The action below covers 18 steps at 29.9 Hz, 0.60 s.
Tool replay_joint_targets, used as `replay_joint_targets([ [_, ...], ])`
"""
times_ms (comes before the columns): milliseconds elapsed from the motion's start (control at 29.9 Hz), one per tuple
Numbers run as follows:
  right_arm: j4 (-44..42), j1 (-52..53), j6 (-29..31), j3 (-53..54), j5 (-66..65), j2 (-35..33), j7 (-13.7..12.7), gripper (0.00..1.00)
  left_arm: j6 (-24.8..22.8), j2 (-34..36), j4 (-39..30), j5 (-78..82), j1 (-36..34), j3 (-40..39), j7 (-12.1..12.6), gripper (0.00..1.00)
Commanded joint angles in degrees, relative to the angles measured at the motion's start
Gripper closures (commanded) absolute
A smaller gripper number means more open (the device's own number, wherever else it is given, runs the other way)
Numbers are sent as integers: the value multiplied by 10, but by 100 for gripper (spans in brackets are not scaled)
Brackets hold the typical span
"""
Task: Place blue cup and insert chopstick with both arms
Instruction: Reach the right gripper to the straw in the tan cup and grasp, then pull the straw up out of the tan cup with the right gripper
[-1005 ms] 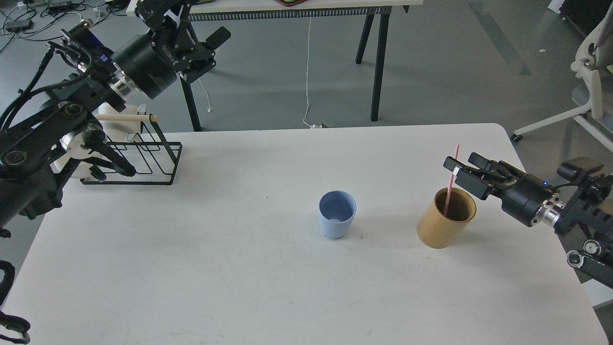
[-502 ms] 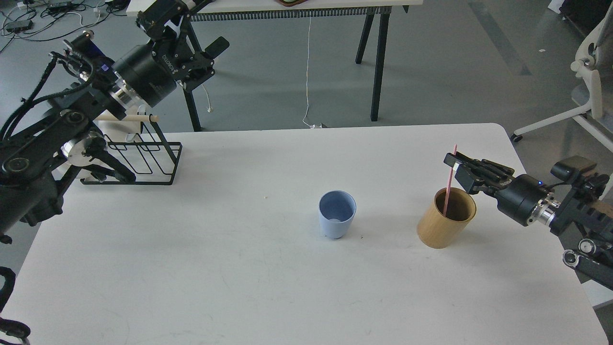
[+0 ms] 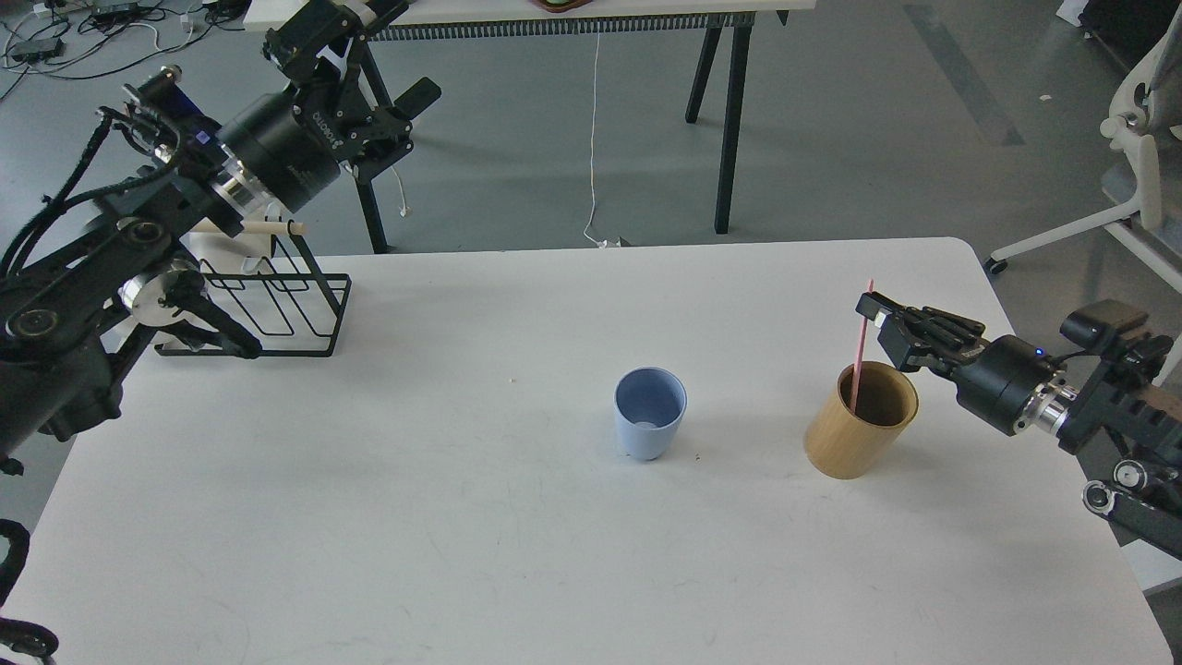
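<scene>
The blue cup (image 3: 650, 425) stands upright and empty in the middle of the white table (image 3: 462, 554). One pink-red chopstick (image 3: 861, 342) stands nearly upright with its lower end inside the tan wooden holder (image 3: 859, 432), to the right of the cup. My right gripper (image 3: 871, 309) comes in from the right and is shut on the chopstick's upper part, just above the holder's rim. My left gripper (image 3: 369, 60) is raised beyond the table's far left edge, with its fingers spread and nothing between them.
A black wire rack (image 3: 268, 309) with a pale wooden rod (image 3: 263, 227) stands at the table's far left. Another table's black legs (image 3: 729, 120) stand behind. A white office chair (image 3: 1136, 175) is at the far right.
My right gripper has drawn slightly left with the chopstick, which now stands more upright in the wooden holder. My left arm has shifted a little. The blue cup has not moved.
</scene>
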Motion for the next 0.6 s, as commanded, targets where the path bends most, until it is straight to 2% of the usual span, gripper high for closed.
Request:
replay_joint_targets([
  [0,8,10,1,0,3,-3,0,99,0,0,0,0,0,0,0,1],
  [569,96,78,7,10,20,-94,0,100,0,-8,0,-2,0,-1,0,1],
])
